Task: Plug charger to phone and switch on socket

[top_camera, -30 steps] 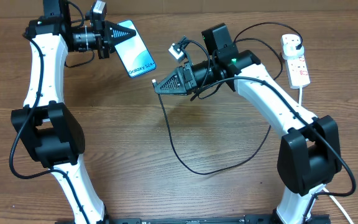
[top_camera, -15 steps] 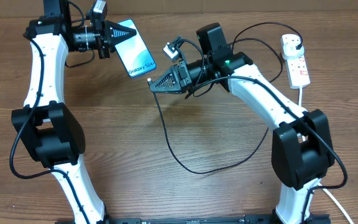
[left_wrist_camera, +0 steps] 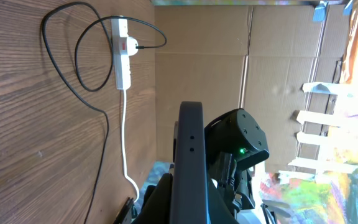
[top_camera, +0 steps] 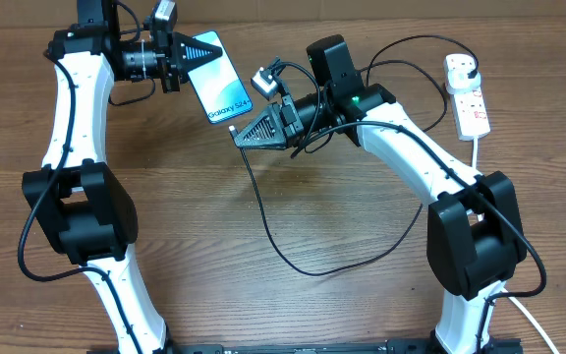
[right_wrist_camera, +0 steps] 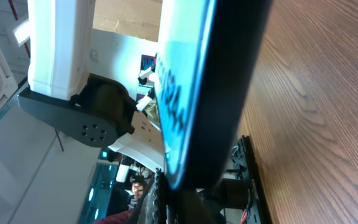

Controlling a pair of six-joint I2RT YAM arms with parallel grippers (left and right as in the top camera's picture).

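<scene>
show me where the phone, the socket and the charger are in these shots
phone (top_camera: 220, 79), overhead view, middle of its lit blue screen
socket (top_camera: 470, 98), overhead view, middle of the white strip's body
charger (top_camera: 317, 273), overhead view, lowest bend of the thin black cable's loop

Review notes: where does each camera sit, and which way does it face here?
Overhead: fixed above the table, looking straight down; shows left arm, right arm, left gripper clamping the phone, and right gripper holding the charger tip.
Left wrist: on the left arm, looking past the edge-on phone toward the socket and right arm; its own gripper is dark at the bottom edge.
Right wrist: on the right arm, facing the phone close up, left arm behind.
Shared: all three show the phone; overhead and left wrist show the socket.
</scene>
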